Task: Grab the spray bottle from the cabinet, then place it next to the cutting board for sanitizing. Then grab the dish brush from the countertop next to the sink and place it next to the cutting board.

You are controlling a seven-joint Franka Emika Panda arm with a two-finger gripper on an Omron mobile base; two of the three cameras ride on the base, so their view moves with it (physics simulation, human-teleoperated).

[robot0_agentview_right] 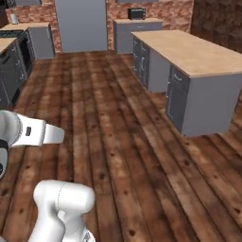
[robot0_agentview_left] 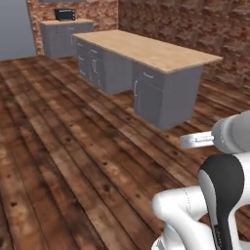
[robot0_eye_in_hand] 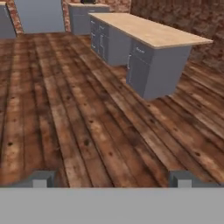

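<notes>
Hand point(robot0_eye_in_hand: 111, 179) spread wide, empty; its two fingertips point(robot0_eye_in_hand: 41, 179) stand far apart over dark plank floor point(robot0_eye_in_hand: 65, 113). Ahead and to the right, a long island bench point(robot0_agentview_left: 146, 49) with light wood top and grey cabinet fronts point(robot0_agentview_right: 177, 97). Spray bottle, dish brush, cutting board: cannot tell where. Black appliance point(robot0_agentview_left: 64, 14) on far bench against brick wall point(robot0_agentview_left: 195, 24).

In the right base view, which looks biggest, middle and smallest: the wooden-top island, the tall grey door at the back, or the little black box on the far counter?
1. Island: biggest, though it is also nearest.
2. Tall grey door: middle, farther off.
3. Black box: smallest, far away.
</notes>
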